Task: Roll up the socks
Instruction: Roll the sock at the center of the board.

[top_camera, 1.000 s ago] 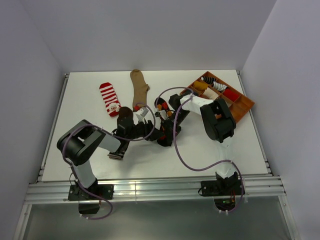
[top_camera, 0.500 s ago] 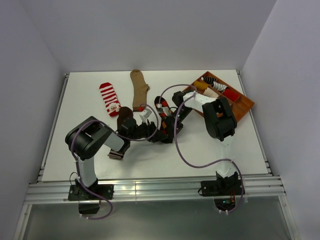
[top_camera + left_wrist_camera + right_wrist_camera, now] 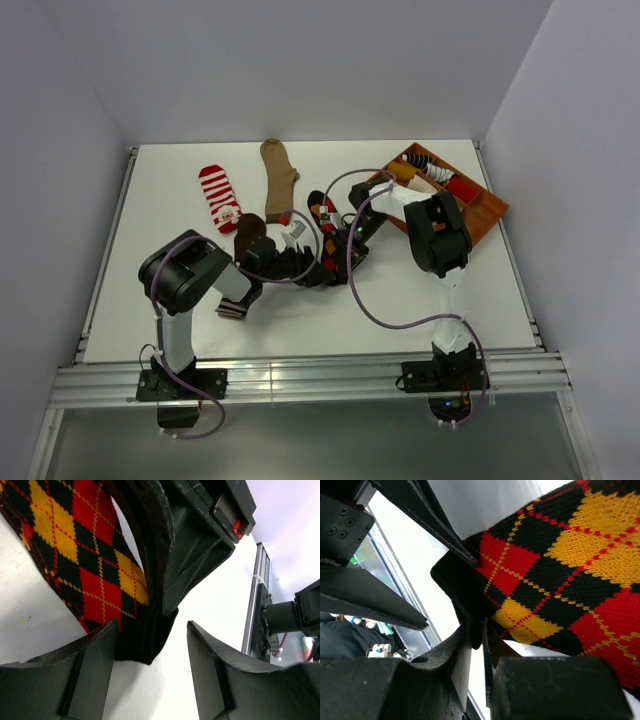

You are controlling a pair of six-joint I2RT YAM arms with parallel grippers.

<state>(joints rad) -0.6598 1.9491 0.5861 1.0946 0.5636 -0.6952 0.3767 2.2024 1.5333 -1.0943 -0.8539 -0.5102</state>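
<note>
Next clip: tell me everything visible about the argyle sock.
The argyle sock is knitted fabric, black with red and yellow diamonds crossed by thin yellow lines, ending in a plain black edge. It lies on the white table between the two arms, with the black end bunched and raised. The right gripper is shut on that black edge. The left gripper stands open astride the same end, one finger seemingly against the fabric.

Bright even light, faint shadows; wrist views: sock sharp, backgrounds blown out.
</note>
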